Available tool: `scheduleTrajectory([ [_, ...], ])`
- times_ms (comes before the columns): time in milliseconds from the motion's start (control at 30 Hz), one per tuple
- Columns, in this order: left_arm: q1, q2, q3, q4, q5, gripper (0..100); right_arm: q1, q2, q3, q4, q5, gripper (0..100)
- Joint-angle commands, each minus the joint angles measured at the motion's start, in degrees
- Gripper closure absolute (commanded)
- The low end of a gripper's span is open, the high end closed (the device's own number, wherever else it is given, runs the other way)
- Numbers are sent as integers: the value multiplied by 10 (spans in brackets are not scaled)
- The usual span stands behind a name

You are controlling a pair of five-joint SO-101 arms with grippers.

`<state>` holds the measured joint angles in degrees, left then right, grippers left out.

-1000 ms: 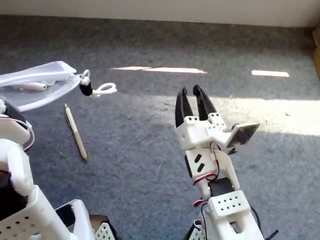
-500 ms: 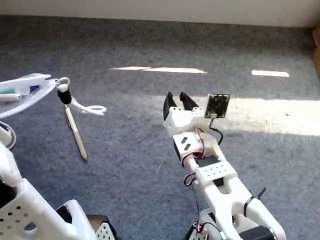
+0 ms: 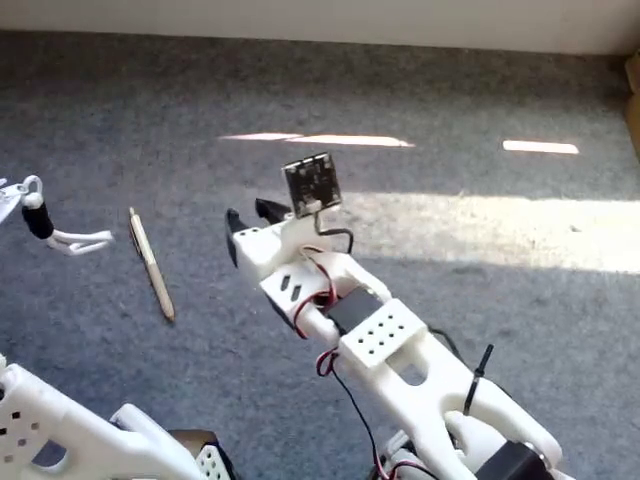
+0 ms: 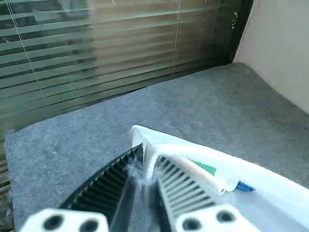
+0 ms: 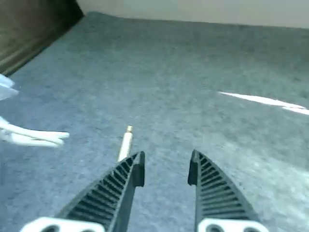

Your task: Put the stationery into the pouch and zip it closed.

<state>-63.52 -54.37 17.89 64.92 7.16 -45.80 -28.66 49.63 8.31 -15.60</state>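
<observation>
At far left, pouch (image 4: 251,186) clamped by its edge in jaws of left gripper (image 4: 145,169).
Rightward, pen (image 3: 152,266) flat on carpet (image 3: 450,120) just ahead of right gripper (image 3: 250,212), part open and empty: straddle mid-barrel squarely before closing.

The table (image 3: 480,110) is covered in grey cloth, matt and rough like felt carpet. Left of centre in the high view, the pen (image 3: 152,266) has a smooth cream barrel and a shiny, metal-looking tip. The pouch (image 4: 270,183) is thin, glossy, see-through plastic. The left tool (image 4: 146,154) and right tool (image 5: 166,166) are ribbed black plastic in front and matt white plastic behind.
</observation>
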Motion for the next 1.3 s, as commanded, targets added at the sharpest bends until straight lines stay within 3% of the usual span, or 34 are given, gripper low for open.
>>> scheduleTrajectory([
  [0, -15, -1, 25, -45, -5, 993, -47, 49, -82, -1, 7, 853],
  [533, -13, -1, 58, -47, -5, 993, -75, 475, -474, 7, 11, 853],
  [900, -13, -5, 79, -48, -25, 993, -101, 680, -830, 306, 11, 853],
  [1200, -13, -6, 77, -33, -25, 993, -110, 839, -1051, 407, 14, 853],
  [1267, -13, -6, 78, -33, -25, 993, -112, 872, -1089, 421, 44, 853],
])
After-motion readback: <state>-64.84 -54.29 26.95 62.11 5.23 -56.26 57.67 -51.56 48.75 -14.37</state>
